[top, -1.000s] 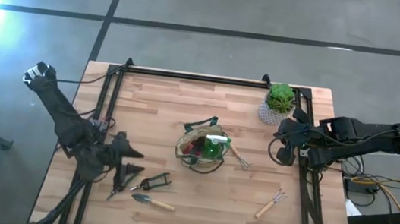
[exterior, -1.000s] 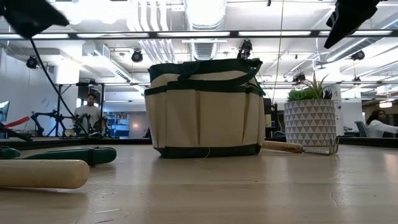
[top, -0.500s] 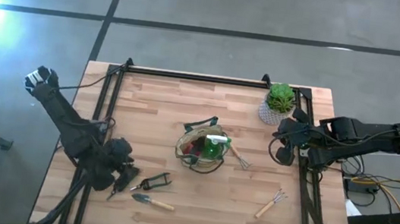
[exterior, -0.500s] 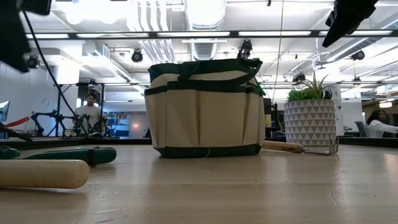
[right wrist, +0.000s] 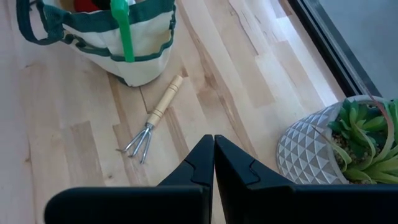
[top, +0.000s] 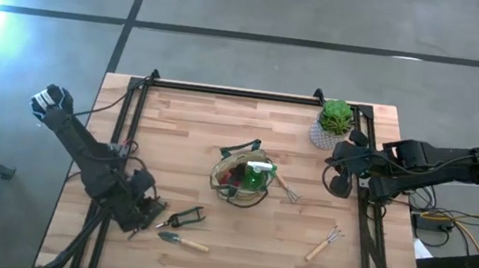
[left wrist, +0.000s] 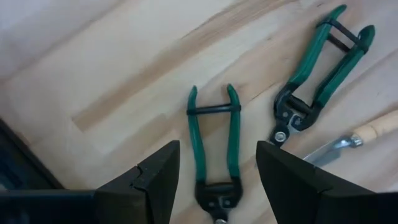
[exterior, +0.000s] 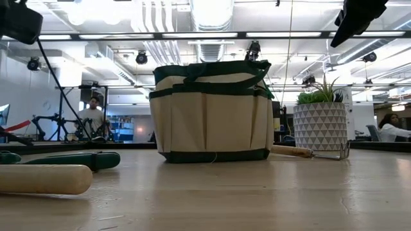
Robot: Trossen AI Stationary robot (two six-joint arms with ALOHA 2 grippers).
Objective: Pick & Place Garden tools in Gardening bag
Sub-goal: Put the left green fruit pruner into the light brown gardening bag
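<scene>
The beige, green-trimmed gardening bag stands mid-table with a green spray bottle and a red piece inside. My left gripper is open and points down over one pair of green-handled pruners. Its fingers stand on either side of them without touching. A second pair of pruners and a wooden-handled trowel lie just beyond. One fork lies beside the bag, another near the front right. My right gripper hangs shut in the air by the plant.
A green plant in a white patterned pot stands at the far right corner, close to my right arm. Dark frame rails run along the table's left, far and right sides. Bare wood lies between the bag and the near edge.
My left gripper has sunk toward the table at the near left, tipped from slanting to pointing almost straight down, and rolled about its own line. It now hangs over the pruners. The tools and the bag lie as before.
</scene>
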